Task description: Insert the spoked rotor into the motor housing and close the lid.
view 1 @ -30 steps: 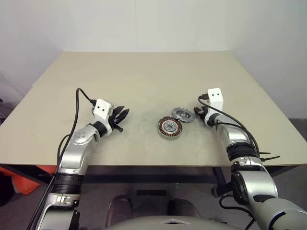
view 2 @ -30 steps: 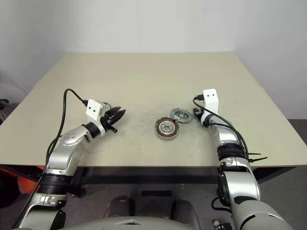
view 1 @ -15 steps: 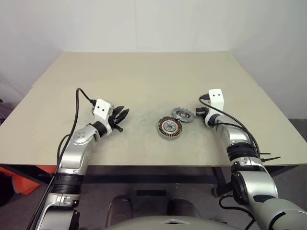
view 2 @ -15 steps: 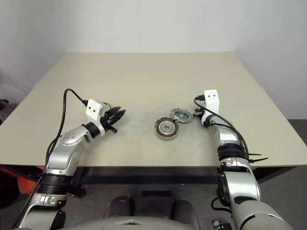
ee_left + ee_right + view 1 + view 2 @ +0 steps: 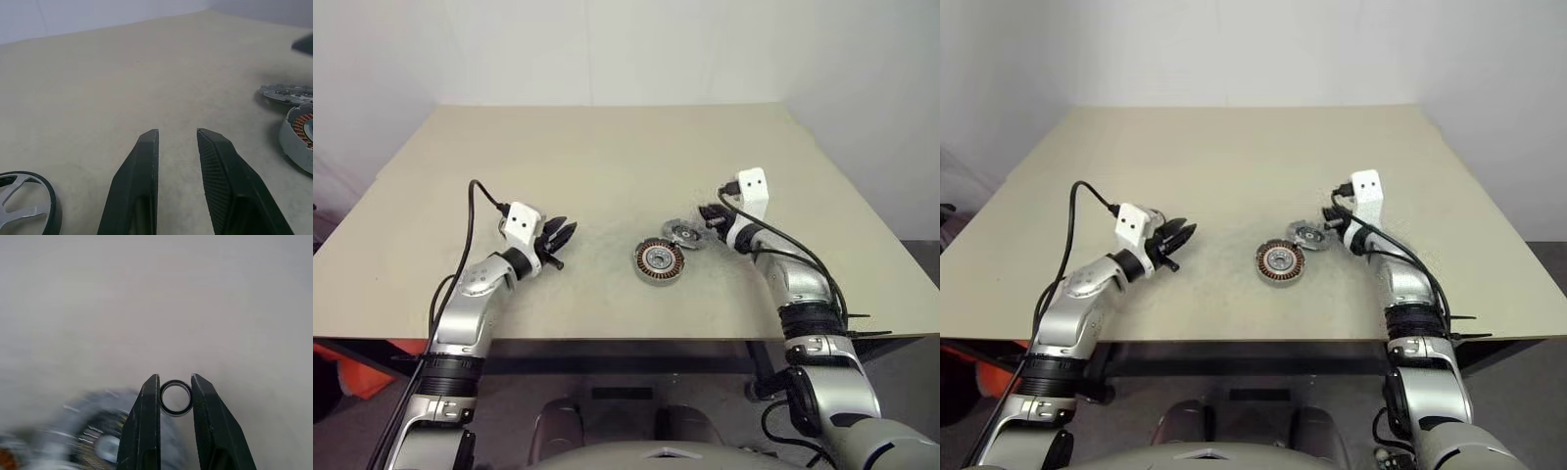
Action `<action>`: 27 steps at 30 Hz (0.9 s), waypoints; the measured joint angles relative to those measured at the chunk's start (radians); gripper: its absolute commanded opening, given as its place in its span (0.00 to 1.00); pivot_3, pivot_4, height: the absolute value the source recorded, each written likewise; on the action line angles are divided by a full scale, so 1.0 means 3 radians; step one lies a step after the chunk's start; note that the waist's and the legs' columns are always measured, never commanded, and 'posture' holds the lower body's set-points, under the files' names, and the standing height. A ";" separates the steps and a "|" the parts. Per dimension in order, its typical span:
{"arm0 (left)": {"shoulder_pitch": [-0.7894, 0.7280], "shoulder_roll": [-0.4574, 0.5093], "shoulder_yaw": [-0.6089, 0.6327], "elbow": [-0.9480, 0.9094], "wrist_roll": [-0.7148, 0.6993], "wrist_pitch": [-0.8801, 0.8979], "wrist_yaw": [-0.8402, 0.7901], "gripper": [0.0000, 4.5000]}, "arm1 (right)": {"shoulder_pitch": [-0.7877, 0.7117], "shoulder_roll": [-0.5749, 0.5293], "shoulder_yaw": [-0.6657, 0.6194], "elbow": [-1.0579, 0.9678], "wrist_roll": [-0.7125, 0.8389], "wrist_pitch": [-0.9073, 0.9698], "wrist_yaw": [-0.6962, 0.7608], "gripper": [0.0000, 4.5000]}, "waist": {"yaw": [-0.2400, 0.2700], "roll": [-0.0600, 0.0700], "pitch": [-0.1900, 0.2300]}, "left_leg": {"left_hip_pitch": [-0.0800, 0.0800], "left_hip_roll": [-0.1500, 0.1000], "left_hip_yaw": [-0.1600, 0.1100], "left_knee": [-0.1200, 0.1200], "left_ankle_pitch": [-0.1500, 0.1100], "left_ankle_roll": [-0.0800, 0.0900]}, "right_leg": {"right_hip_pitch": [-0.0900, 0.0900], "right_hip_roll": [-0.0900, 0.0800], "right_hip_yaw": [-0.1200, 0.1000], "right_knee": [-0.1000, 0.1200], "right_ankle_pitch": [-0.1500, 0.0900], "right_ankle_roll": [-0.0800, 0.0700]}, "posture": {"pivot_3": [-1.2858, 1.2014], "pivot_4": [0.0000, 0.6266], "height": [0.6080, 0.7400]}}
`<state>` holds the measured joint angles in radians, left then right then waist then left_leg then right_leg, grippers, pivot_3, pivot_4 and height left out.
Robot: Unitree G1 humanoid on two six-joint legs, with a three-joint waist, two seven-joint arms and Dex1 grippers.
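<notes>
The motor housing [image 5: 659,260], a squat disc with copper windings, lies mid-table. Just behind it to the right rests the flat grey lid. My right gripper [image 5: 708,214] hovers above the lid's right edge, shut on a small dark thin ring [image 5: 176,398] pinched between its fingertips. At the left, well apart from both parts, my left gripper [image 5: 566,230] is held level and open, nothing between its fingers [image 5: 146,161].
A black-rimmed wheel with silver spokes [image 5: 22,203] lies on the table close under the left gripper. The beige table [image 5: 607,157] stretches wide behind the parts, with its front edge near my arms.
My right gripper has risen off the table beside the lid and swung left, its fingers now closed on the small ring. The left arm has kept still.
</notes>
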<state>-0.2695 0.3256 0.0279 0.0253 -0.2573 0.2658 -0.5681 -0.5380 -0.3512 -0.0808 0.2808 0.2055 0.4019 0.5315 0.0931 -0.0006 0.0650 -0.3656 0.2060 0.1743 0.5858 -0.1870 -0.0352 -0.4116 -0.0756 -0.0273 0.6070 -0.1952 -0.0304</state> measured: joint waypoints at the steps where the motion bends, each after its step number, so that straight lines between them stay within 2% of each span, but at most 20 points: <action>1: -0.0001 -0.0002 -0.0010 0.0001 0.0000 -0.0001 -0.0015 0.29 | 0.0047 -0.0033 0.0056 -0.0166 0.0032 0.0042 0.0106 0.16 | 0.0002 0.0000 0.0000 | 0.0001 0.0000 0.0000 -0.0001 0.0000 0.0000 | 0.0001 0.0000 0.0000 -0.0001 0.0000 0.0000 | 0.52 0.00 1.00; 5: -0.0016 -0.0011 -0.0087 0.0002 -0.0020 0.0002 -0.0127 0.29 | 0.0275 -0.0187 0.0355 -0.0642 0.0116 0.0243 0.0542 0.16 | 0.0013 0.0000 0.0000 | 0.0002 0.0000 -0.0001 -0.0002 0.0000 0.0000 | 0.0004 -0.0003 0.0000 -0.0002 -0.0001 0.0002 | 0.52 0.00 1.00; 10: -0.0054 -0.0009 -0.0134 0.0011 -0.0022 0.0008 -0.0225 0.29 | 0.0524 -0.0393 0.0778 -0.0837 0.0048 0.0273 0.0957 0.16 | 0.0008 0.0000 0.0000 | 0.0005 0.0001 -0.0001 -0.0003 0.0000 0.0000 | 0.0004 -0.0002 0.0000 -0.0002 -0.0009 0.0015 | 0.52 0.00 1.00; 27: -0.0086 0.0030 -0.0192 0.0028 -0.0015 0.0017 -0.0238 0.29 | 0.0441 -0.0277 0.0881 -0.0584 -0.0138 0.0186 0.0950 0.16 | 0.0003 0.0000 0.0000 | 0.0004 0.0001 -0.0001 -0.0003 0.0000 -0.0001 | 0.0003 -0.0002 0.0001 -0.0002 -0.0001 0.0002 | 0.52 0.00 1.00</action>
<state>-0.2951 0.3347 -0.0297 0.0335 -0.2620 0.2709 -0.6396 -0.4057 -0.4343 0.1835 0.1055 0.1640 0.4576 0.8166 0.0939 -0.0007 0.0650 -0.3642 0.2062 0.1741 0.5850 -0.1869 -0.0354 -0.4106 -0.0763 -0.0270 0.6065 -0.1955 -0.0299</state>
